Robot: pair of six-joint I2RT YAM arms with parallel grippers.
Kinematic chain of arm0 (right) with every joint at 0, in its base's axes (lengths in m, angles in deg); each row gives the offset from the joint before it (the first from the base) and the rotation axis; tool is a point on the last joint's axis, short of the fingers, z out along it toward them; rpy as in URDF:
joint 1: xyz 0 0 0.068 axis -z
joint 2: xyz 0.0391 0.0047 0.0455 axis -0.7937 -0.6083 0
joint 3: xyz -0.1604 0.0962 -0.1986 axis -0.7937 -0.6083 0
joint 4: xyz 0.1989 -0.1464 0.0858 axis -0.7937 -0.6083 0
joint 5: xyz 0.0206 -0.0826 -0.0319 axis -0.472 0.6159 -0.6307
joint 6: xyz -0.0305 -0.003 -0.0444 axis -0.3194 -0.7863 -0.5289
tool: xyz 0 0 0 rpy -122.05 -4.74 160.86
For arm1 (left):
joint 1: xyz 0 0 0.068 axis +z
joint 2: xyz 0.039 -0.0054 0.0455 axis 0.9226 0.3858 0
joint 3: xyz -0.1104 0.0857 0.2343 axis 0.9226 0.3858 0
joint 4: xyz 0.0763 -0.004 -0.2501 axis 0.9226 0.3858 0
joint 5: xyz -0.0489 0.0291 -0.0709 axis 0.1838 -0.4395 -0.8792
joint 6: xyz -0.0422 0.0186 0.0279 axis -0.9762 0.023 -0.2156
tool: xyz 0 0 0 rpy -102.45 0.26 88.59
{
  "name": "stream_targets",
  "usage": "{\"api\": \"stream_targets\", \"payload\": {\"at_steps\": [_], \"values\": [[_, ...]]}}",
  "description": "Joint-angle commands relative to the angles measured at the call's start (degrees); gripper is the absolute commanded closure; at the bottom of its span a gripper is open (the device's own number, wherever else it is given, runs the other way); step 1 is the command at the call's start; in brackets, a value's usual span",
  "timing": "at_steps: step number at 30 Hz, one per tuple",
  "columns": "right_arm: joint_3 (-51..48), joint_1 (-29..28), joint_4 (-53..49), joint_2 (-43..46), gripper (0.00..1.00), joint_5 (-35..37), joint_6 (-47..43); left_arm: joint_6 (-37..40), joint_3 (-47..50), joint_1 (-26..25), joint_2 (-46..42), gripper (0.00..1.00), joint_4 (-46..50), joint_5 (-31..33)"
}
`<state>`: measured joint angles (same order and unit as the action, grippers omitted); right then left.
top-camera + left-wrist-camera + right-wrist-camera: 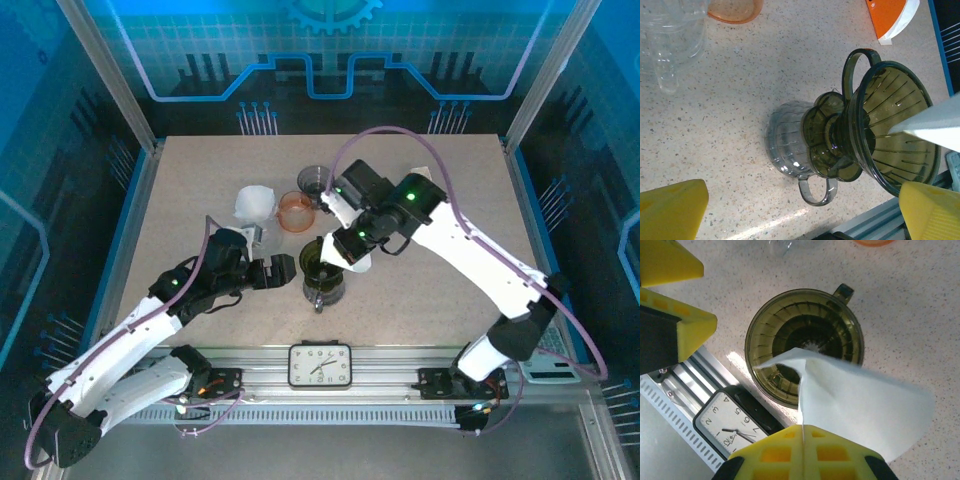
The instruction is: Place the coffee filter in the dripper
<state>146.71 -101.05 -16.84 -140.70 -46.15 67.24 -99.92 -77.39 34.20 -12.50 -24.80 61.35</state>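
Note:
The smoky olive dripper (322,268) sits on a clear glass server (787,142) near the table's front middle. My right gripper (802,440) is shut on the white paper coffee filter (860,400) just above the dripper (805,330). The filter's pointed corner reaches over the dripper's mouth; whether they touch I cannot tell. In the left wrist view the filter's tip (935,125) crosses the dripper's (890,125) ribbed cone. My left gripper (285,268) stands wide open just left of the server, its yellow fingertips (670,212) far apart with nothing between them.
Behind the dripper stand an orange cup (295,210), a stack of white filters (255,203) and a dark glass cup (313,180). A clock (320,365) lies on the front rail just below the dripper. A clear glass (670,40) is left of the orange cup.

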Motion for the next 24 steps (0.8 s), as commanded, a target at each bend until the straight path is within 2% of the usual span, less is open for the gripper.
{"api": "stream_targets", "payload": {"at_steps": [1, 11, 24], "values": [[5.05, -2.17, -6.63, -4.08, 1.0, 2.11, -2.24, 1.52, -1.36, 0.36, -0.37, 0.01, -0.46, -2.26], [9.33, -3.85, -8.05, -11.56, 1.0, 0.93, -3.58, 2.13, -1.16, 0.37, -1.81, 0.01, -0.22, -2.51], [3.61, -4.44, -1.62, -13.46, 1.0, -1.7, -2.32, 1.75, -0.73, 0.34, -2.01, 0.01, -0.31, -2.66]]}}
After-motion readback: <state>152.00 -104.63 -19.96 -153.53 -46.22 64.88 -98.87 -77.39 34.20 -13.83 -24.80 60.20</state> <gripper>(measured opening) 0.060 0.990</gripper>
